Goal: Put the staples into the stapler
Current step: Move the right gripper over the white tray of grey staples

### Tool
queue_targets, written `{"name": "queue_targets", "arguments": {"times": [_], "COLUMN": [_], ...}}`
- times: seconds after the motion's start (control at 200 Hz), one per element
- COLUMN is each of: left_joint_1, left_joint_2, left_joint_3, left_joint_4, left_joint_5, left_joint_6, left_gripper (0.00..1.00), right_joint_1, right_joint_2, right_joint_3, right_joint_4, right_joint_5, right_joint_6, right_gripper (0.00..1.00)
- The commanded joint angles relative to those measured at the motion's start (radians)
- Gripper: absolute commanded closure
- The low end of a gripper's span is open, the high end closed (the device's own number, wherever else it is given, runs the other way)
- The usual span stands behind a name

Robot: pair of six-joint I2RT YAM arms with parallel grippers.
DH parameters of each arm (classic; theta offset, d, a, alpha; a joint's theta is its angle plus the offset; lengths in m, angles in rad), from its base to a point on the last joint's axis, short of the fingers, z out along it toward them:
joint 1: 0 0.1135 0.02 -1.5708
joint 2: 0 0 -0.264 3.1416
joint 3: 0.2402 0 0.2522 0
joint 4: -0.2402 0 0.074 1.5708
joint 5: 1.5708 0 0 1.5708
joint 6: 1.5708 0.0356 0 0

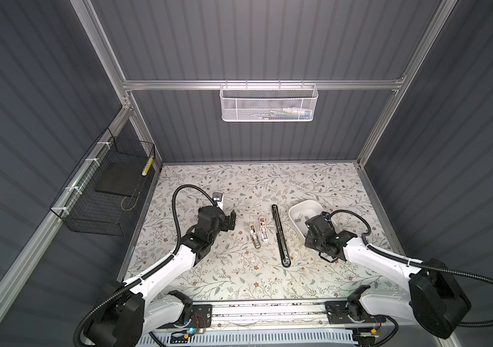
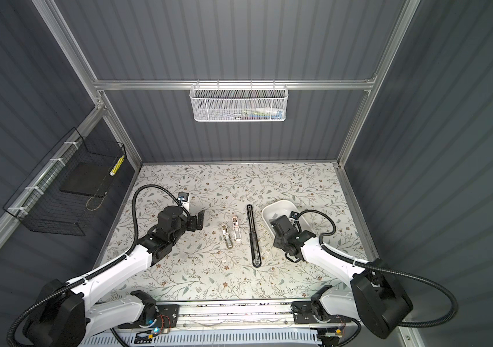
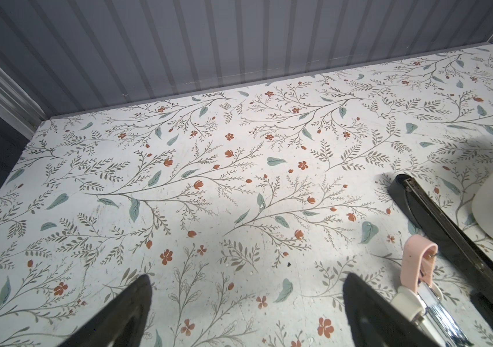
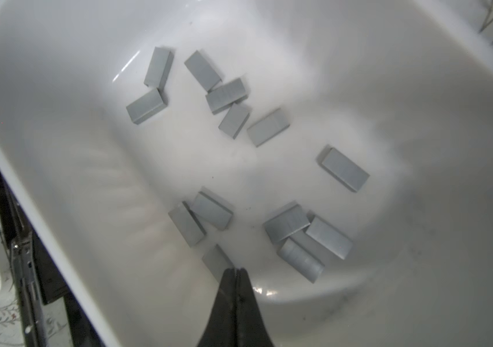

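Note:
Several short grey strips of staples [image 4: 267, 127] lie scattered on the bottom of a white bowl [image 4: 59, 150]. My right gripper [image 4: 234, 270] reaches down into that bowl with its jaws pressed together. One strip [image 4: 216, 260] lies right at its tips, partly hidden by a finger; I cannot tell whether it is pinched. The black stapler [image 1: 279, 234] [image 2: 253, 235] lies opened out flat just left of the bowl [image 1: 296, 210] in both top views. My left gripper [image 1: 230, 222] [image 3: 248, 279] stands open over bare table, left of the stapler, holding nothing.
Two small opened staplers, one chrome [image 1: 255, 237] and one white and pink [image 1: 263, 229], lie between my left gripper and the black stapler. A white mesh basket [image 1: 269, 103] hangs on the back wall. A black wire basket [image 1: 104, 192] hangs on the left wall.

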Motion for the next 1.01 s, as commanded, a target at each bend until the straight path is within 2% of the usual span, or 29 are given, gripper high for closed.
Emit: {"name": "queue_targets", "arguments": {"times": [0.0,0.28,0.485,0.61,0.795,0.85,0.92,1.0], "left_joint_1": [0.002,0.001,0.001,0.001,0.002,0.001,0.001,0.001], "left_joint_2": [-0.030,-0.102,-0.129,-0.128,-0.124,-0.123,-0.121,-0.119], "left_joint_3": [0.006,-0.021,-0.031,-0.030,-0.026,-0.026,-0.025,-0.028], "left_joint_4": [0.004,0.004,0.006,0.006,0.006,0.006,0.007,0.011], "left_joint_5": [0.006,0.050,0.064,0.075,0.080,0.080,0.080,0.075], "left_joint_6": [0.009,-0.015,-0.030,-0.031,-0.031,-0.030,-0.027,-0.022], "left_gripper": [0.01,0.01,0.01,0.01,0.01,0.01,0.01,0.01], "right_joint_1": [0.020,0.110,0.119,0.120,0.063,0.022,-0.018,-0.061], "right_joint_2": [-0.047,-0.145,-0.128,-0.073,-0.051,-0.051,-0.045,-0.016], "right_joint_3": [-0.028,-0.070,-0.066,-0.022,0.097,0.129,0.157,0.185], "right_joint_4": [0.028,0.070,0.105,0.115,0.028,0.015,0.016,0.038], "right_joint_5": [-0.049,-0.052,-0.048,-0.037,0.069,0.090,0.125,0.115], "right_joint_6": [0.039,0.087,0.085,0.049,-0.056,-0.097,-0.142,-0.201], "right_gripper": [0.99,0.98,0.96,0.93,0.87,0.83,0.72,0.64]}}
